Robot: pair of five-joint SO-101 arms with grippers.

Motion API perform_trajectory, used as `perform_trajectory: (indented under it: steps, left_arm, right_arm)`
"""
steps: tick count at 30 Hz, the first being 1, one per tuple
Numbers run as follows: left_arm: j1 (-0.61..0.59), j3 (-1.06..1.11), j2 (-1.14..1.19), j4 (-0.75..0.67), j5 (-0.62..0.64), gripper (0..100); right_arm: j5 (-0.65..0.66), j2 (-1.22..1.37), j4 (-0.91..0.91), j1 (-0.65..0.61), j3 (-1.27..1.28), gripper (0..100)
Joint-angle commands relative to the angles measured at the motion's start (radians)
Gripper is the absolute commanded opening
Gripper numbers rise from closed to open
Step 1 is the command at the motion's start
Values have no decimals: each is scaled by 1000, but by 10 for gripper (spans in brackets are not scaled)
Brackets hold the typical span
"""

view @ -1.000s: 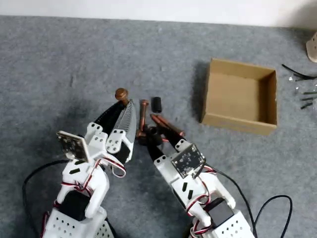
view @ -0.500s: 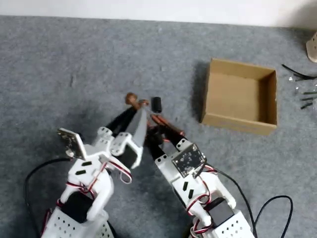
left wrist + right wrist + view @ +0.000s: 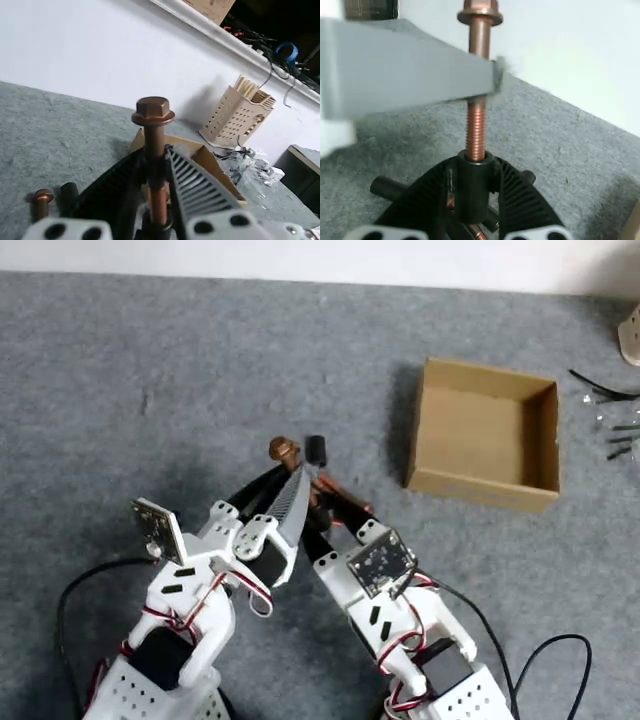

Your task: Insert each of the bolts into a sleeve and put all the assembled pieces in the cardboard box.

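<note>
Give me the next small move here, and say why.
Probably ease the left gripper along the bolt's axis so the bolt slides deeper into the black sleeve. Its threaded tip sits at the mouth of the sleeve, which the right gripper clamps, and most of the thread shows outside it.

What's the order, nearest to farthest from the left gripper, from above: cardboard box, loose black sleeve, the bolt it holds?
1. bolt, in the left gripper
2. loose black sleeve, just beside it
3. cardboard box, far right
</note>
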Motion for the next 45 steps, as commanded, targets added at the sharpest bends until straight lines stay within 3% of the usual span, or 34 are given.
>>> perform_trajectory:
  steps: [1, 6, 14, 25, 31, 34, 39, 41, 45]
  left_arm:
    - [15, 31, -8, -28, 3, 7]
    - [15, 47, -8, -26, 3, 7]
    - [15, 71, -8, -23, 3, 7]
    - [15, 59, -8, 115, -32, 7]
    - [199, 73, -8, 203, -172, 7]
    - [214, 71, -8, 209, -213, 7]
    - [140, 64, -8, 209, -209, 7]
    - [117, 61, -8, 209, -153, 10]
    - [104, 61, -8, 209, -51, 143]
  right_arm:
    - [11, -5, 19, 13, 133, 5]
    - [92, -8, 51, 13, 133, 5]
    - [95, -13, 53, 45, 133, 5]
    - [92, -15, 36, 58, 133, 5]
    - [23, -15, 10, 71, 133, 5]
    - [23, -15, 10, 71, 133, 5]
    - [23, -15, 10, 73, 133, 5]
    - [23, -15, 10, 79, 133, 5]
    - [23, -15, 10, 82, 133, 5]
